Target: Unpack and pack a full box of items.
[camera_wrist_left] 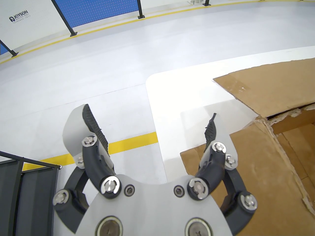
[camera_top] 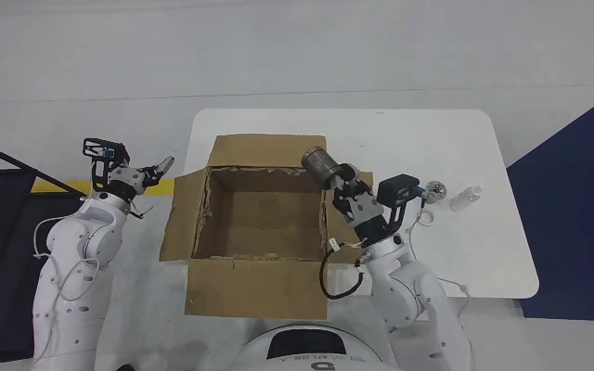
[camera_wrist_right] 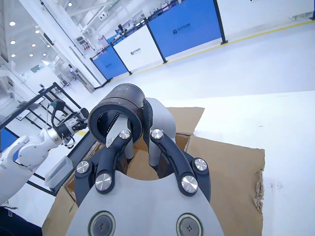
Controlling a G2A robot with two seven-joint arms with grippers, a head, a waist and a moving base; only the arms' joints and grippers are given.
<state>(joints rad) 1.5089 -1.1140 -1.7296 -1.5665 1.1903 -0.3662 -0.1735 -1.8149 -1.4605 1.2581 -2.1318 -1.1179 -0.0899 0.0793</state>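
An open cardboard box (camera_top: 263,151) stands on the white table (camera_top: 445,139), its flaps spread out and its floor bare. My right gripper (camera_top: 336,178) is over the box's far right corner, shut on a dark metal cylinder (camera_top: 321,163). In the right wrist view one finger sits inside the hollow cylinder (camera_wrist_right: 118,101) and the other presses its outer wall, so the right gripper (camera_wrist_right: 134,116) pinches the wall. My left gripper (camera_top: 160,167) hangs off the table's left edge, open and holding nothing. The left wrist view shows the left gripper (camera_wrist_left: 149,111) over the floor beside the box's flap (camera_wrist_left: 270,89).
A small clear bottle (camera_top: 466,197), a round shiny item (camera_top: 435,191) and a thin white loop (camera_top: 425,218) lie on the table right of the box. A black rack (camera_top: 19,185) stands on the floor to the left.
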